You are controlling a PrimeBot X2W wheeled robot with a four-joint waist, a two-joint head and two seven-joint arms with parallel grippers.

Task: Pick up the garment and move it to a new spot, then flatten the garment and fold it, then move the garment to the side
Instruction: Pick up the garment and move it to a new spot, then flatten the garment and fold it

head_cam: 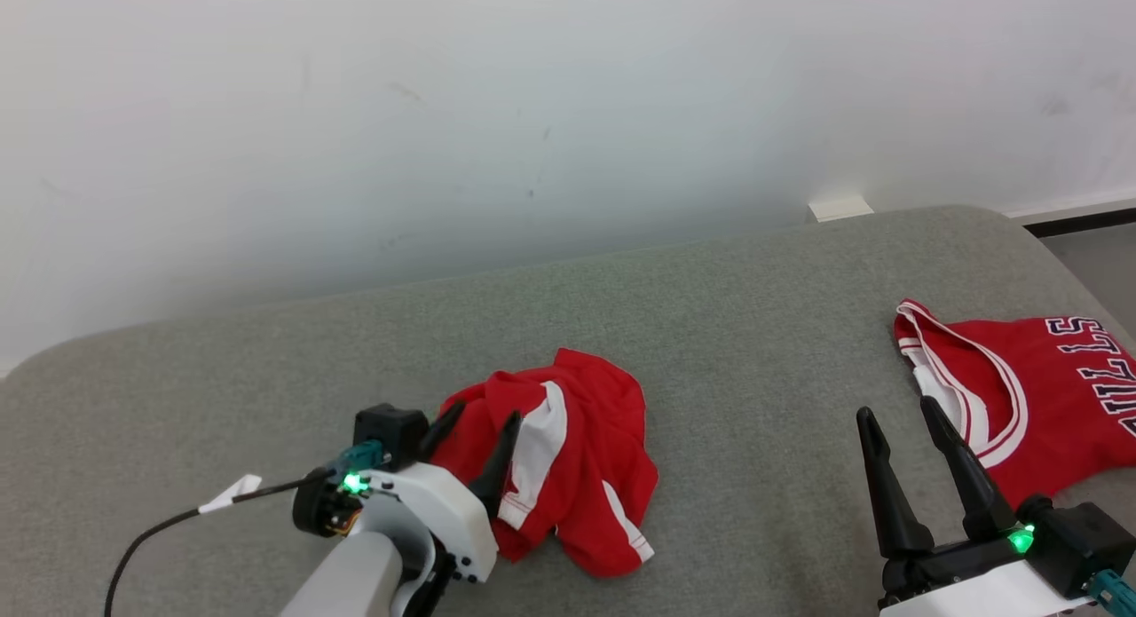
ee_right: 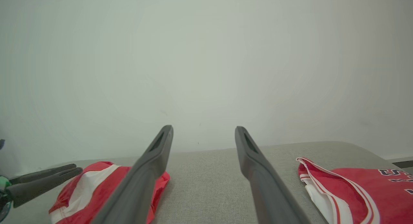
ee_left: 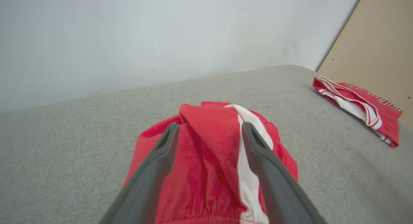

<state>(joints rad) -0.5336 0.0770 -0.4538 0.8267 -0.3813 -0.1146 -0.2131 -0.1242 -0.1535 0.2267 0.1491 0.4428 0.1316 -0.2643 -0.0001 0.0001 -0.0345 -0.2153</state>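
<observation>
Looking at the left pincer [head_cam: 487, 411], its fingers are spread wide with nothing pinched. The red shorts [head_cam: 586, 457] lie in a crumpled heap right under and just ahead of its tips, on the grey cushion [head_cam: 754, 333]. The right pincer [head_cam: 896, 408] is wide open too and empty, with the shorts well off to its left and a red basketball jersey [head_cam: 1047, 395] just past its tips on the right. My read: the move to a new spot may be done, but flattening, folding and shifting the shorts aside are all left.
</observation>
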